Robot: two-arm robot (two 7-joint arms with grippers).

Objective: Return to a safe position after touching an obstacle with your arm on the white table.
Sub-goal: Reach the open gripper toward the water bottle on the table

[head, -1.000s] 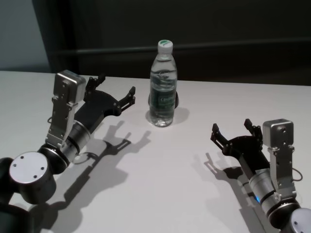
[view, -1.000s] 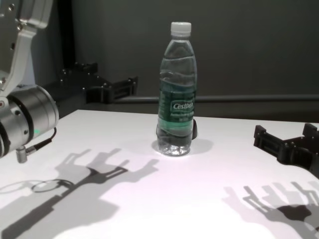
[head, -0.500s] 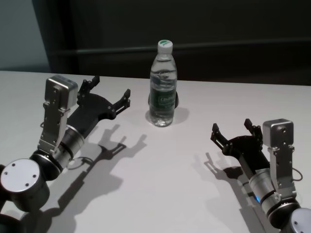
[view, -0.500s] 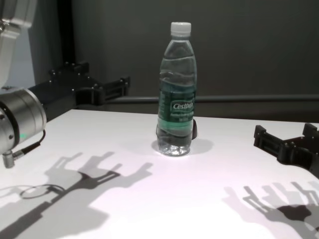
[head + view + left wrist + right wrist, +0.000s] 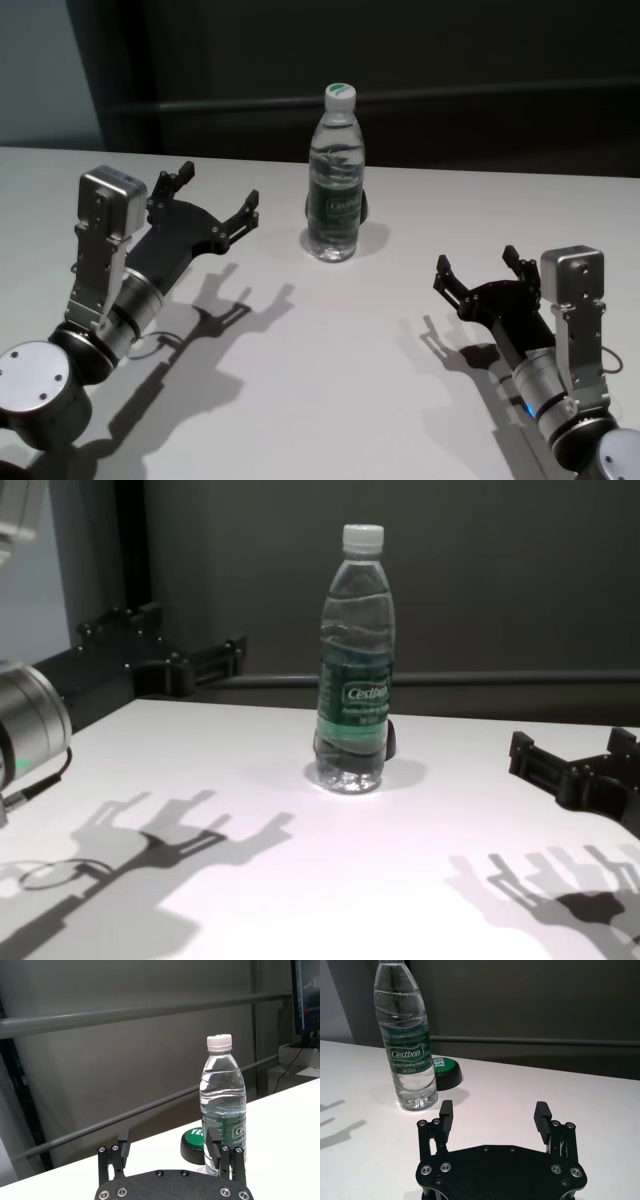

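Observation:
The obstacle, a tall clear water bottle (image 5: 336, 180) with a white cap and green label, stands upright on the white table (image 5: 350, 350) at the back middle. It also shows in the chest view (image 5: 355, 670), the left wrist view (image 5: 222, 1110) and the right wrist view (image 5: 407, 1045). My left gripper (image 5: 217, 190) is open and empty, held above the table to the left of the bottle and apart from it. It also shows in the chest view (image 5: 195, 630) and its own wrist view (image 5: 168, 1140). My right gripper (image 5: 476, 262) is open and empty, low at the front right (image 5: 494, 1108) (image 5: 570, 742).
A small black object with a green top (image 5: 445, 1067) lies right behind the bottle's base (image 5: 368, 205). A dark wall with a grey rail (image 5: 500, 678) runs behind the table's far edge. A monitor (image 5: 305, 990) shows at the edge of the left wrist view.
My left arm has drawn back to the left and toward me, widening the gap between its gripper and the bottle. The bottle and the right arm have not moved.

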